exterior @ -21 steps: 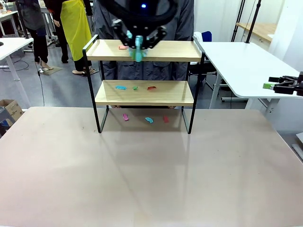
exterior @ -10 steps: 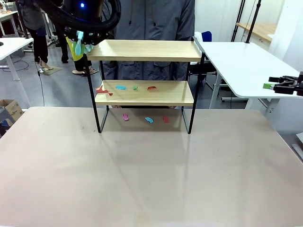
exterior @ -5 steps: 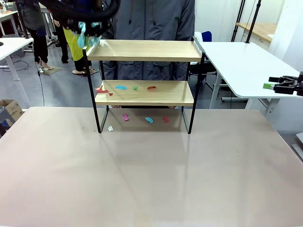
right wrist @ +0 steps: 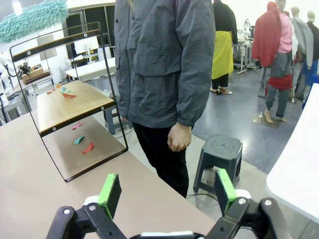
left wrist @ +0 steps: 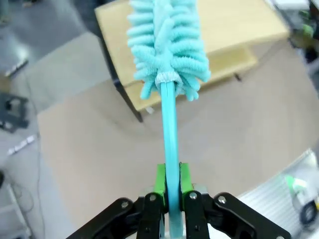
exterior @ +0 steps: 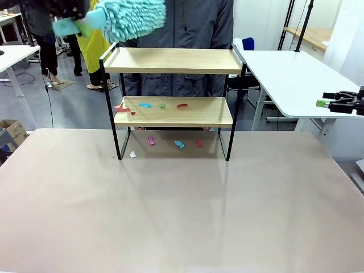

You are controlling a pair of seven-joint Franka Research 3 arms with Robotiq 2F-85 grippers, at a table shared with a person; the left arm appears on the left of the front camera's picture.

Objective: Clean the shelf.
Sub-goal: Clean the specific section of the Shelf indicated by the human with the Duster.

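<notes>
The shelf (exterior: 173,61) stands at the table's far side, its top board bare. On its lower board (exterior: 205,116) lie red (exterior: 122,108), blue (exterior: 145,105) and green (exterior: 162,105) paper scraps. A fluffy teal duster (exterior: 128,17) hangs above the shelf's top left corner. In the left wrist view my left gripper (left wrist: 170,175) is shut on the duster's handle (left wrist: 170,134), with the head (left wrist: 167,45) over the shelf (left wrist: 224,25). My right gripper (exterior: 335,103) hovers at the far right, and its green pads (right wrist: 109,191) stand wide apart with nothing between them.
Pink (exterior: 151,140), teal (exterior: 179,144), red (exterior: 199,143) and white (exterior: 132,154) scraps lie on the table under the shelf. A person in a grey jacket (exterior: 182,23) stands right behind it. A white side table (exterior: 284,74) stands to the right.
The duster lifted from the top board's left end and turned, its head now blurred above the corner. A white scrap landed on the table by the shelf's left leg. The right arm has not moved.
</notes>
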